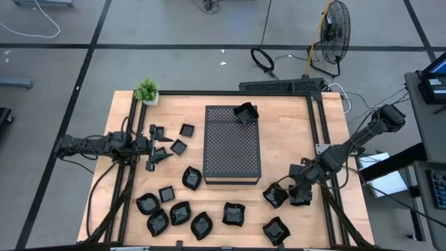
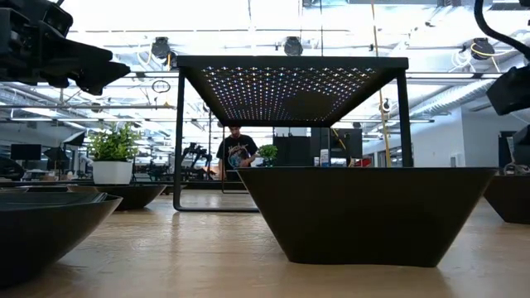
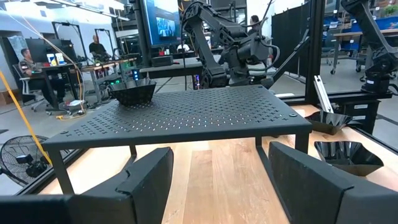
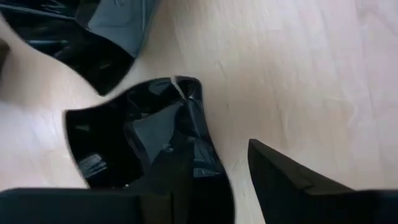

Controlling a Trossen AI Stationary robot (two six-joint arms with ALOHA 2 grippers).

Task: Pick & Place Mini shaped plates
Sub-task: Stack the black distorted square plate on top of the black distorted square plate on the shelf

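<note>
Progress: one mini plate (image 1: 245, 113) sits on the perforated stand (image 1: 232, 152); others crowd the worktop (image 1: 293, 139); right gripper (image 4: 214, 171), jaws apart, straddles a square plate's (image 4: 134, 140) rim; left gripper (image 3: 214, 180) jaws apart, empty.

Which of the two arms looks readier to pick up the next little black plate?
Probably the right. Its end effector is down at a mini plate, one finger inside the rim, one outside, not yet closed. The left end effector is open and holds nothing, facing the perforated box.
</note>
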